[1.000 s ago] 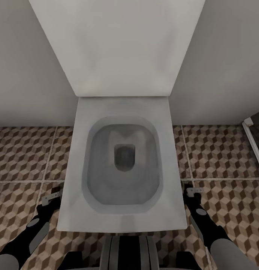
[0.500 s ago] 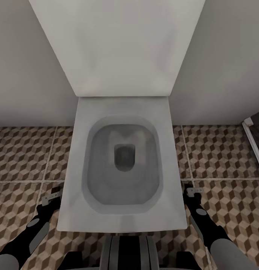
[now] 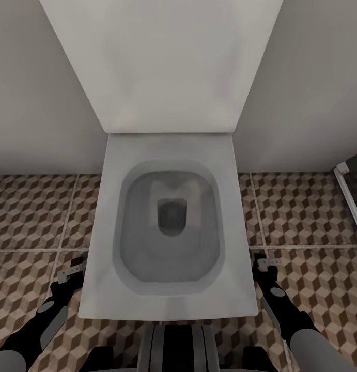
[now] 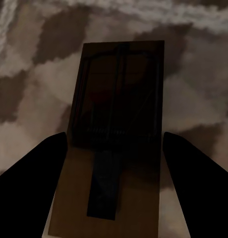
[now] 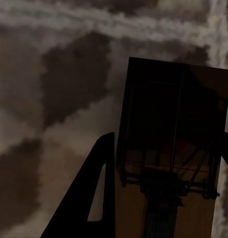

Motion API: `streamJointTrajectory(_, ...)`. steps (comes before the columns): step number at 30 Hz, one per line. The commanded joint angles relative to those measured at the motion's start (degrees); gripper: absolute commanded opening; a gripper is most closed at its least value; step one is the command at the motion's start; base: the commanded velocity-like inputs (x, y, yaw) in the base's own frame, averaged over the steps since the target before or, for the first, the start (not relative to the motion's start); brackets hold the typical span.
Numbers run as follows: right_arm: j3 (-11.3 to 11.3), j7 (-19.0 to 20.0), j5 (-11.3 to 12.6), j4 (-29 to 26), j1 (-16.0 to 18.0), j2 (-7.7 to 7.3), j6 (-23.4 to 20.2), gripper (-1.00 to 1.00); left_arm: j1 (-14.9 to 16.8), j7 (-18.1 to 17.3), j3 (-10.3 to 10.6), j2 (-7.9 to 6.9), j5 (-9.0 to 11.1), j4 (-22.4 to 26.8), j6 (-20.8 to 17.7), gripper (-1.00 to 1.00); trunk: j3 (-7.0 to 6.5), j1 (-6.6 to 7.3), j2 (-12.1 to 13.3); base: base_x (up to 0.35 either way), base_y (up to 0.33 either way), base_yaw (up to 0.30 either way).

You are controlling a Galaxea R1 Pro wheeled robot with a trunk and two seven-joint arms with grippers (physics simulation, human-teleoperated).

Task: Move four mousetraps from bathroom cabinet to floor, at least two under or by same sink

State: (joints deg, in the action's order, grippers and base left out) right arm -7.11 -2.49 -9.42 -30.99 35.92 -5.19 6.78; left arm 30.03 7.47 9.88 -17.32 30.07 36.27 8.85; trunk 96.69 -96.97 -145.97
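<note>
Looking down from the robot's head, the left gripper (image 3: 72,271) hangs low beside a white toilet (image 3: 168,227), over the cube-patterned bathroom floor (image 3: 28,217). In the left wrist view a mousetrap (image 4: 114,148) sits between that gripper's two dark fingers (image 4: 37,173), which look closed on its edges. The toilet, lid up, stands in the middle against a pale wall. On the far side, the right gripper (image 3: 266,264) hangs at matching height, and the right wrist view shows a second mousetrap (image 5: 173,148) gripped the same way, close above the tiles. The likely risk is releasing the traps here: this fixture is a toilet, not the sink, so they might not count as beside a sink.
</note>
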Motion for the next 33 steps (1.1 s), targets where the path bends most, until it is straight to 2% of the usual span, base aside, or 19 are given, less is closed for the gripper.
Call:
streamJointTrajectory(1, -0.18, 0.03, -0.47, 0.05, 0.02, 0.02, 0.17, -1.0, 0.03, 0.5, 0.49, -0.07, 0.43, -0.01, 0.29, -1.0, 0.03, 0.01, -0.01, 0.0, 0.0, 0.0)
streamJointTrajectory(28, -0.24, -0.05, -0.51, 0.05, 0.02, -0.09, 0.24, -1.0, 0.03, 0.52, 0.49, 0.03, 0.43, -0.01, 0.29, -1.0, 0.03, 0.01, -0.01, 0.0, 0.0, 0.0)
streamJointTrajectory(29, -0.22, -0.23, -0.51, 0.05, 0.02, -0.09, 0.24, 1.0, 0.03, 0.52, 0.49, 0.04, 0.43, 0.0, 0.29, -1.0, 0.03, 0.01, -0.01, 0.0, 0.0, 0.0)
streamJointTrajectory(33, -0.23, -1.19, -0.51, 0.05, 0.02, -0.09, 0.25, 1.0, 0.03, 0.52, 0.49, 0.04, 0.43, 0.02, 0.29, -1.0, 0.03, 0.01, -0.01, 0.0, 0.0, 0.0)
